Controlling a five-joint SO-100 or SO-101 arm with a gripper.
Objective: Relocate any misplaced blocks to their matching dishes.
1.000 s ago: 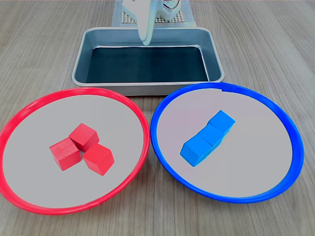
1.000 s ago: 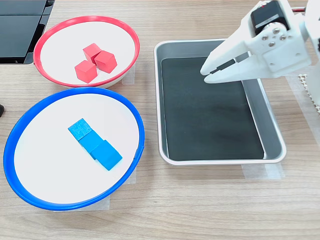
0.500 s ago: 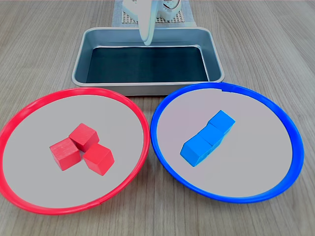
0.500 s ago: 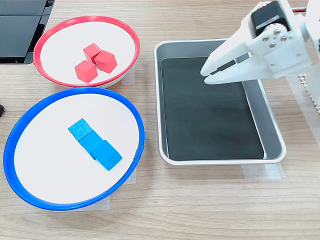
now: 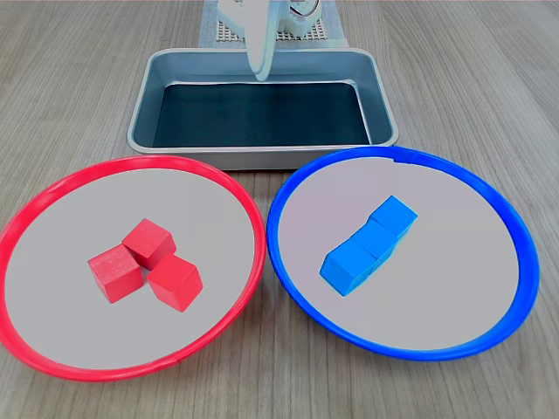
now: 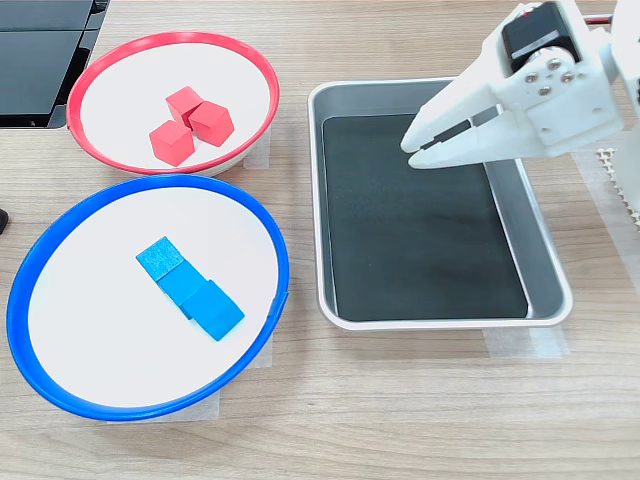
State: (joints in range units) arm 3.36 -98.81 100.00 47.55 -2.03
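Empty, nearly closed, the gripper [image 6: 412, 146] hangs over the silver tray [image 6: 545, 240], well apart from the blue-rimmed dish [image 6: 262, 228] holding three blue cubes [image 6: 187, 288] and the red-rimmed dish [image 6: 260, 70] holding three red cubes [image 6: 188, 122]; sorting looks finished.

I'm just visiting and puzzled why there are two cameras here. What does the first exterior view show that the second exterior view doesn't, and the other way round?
Only the first exterior view shows the white mesh mat behind the tray, near the arm's base.

Only the second exterior view shows the gripper whole, hovering over the tray with nothing in it, plus a dark panel at the second exterior view's left.

Both share the metal tray, holding no blocks, the red-rimmed dish with three red cubes, and the blue-rimmed dish with three blue cubes.
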